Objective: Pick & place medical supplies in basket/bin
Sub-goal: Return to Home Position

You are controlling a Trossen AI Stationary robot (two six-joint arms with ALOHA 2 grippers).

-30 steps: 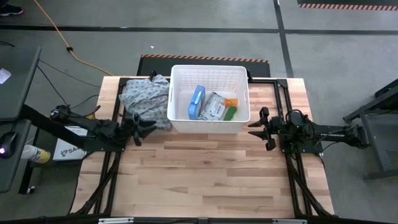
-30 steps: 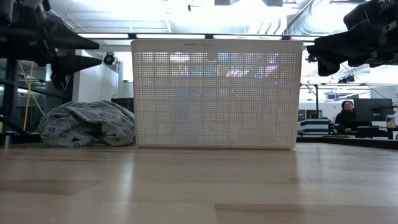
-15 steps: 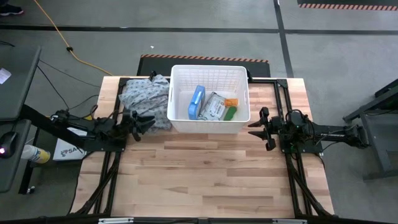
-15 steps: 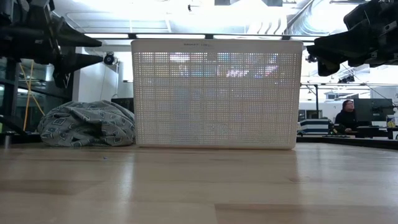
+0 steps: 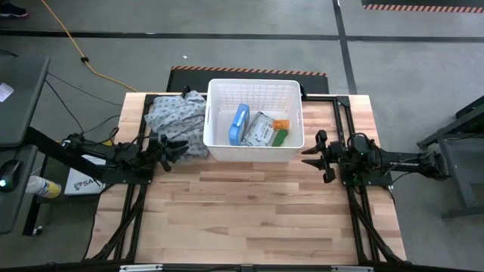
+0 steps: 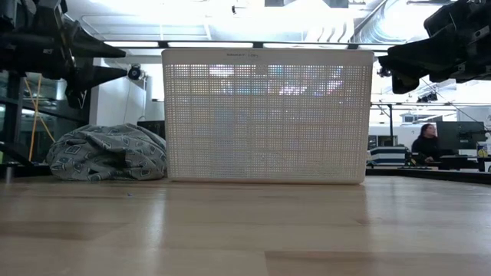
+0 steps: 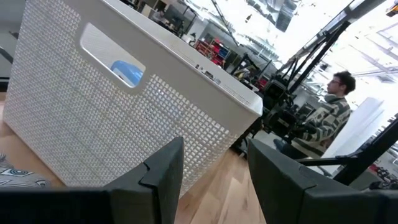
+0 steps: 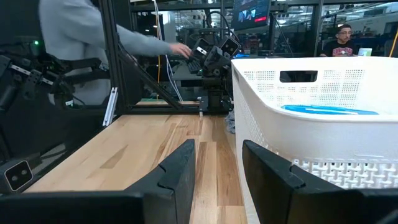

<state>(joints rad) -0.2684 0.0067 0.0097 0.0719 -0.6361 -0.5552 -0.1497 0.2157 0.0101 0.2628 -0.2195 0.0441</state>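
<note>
The white gridded basket (image 5: 254, 119) stands at the table's far middle and fills the low view (image 6: 266, 115). Inside it lie a blue-white packet (image 5: 240, 124), a grey-white soft pack (image 5: 259, 131), a green bar (image 5: 280, 137) and an orange-capped vial (image 5: 280, 124); no white tube shows. The blue packet also shows through the basket's handle hole (image 7: 127, 71). My left gripper (image 5: 175, 147) hovers open left of the basket, above the table. My right gripper (image 5: 311, 155) hovers open right of the basket. Both are empty.
A grey patterned cloth (image 5: 176, 115) lies bunched against the basket's left side (image 6: 107, 153). Bare wooden tabletop (image 5: 249, 211) spreads across the near half. People sit or stand in the room beyond the table (image 8: 74, 37) (image 7: 323, 115).
My left gripper has barely moved, staying open. The right arm, the basket and its contents have kept still.
</note>
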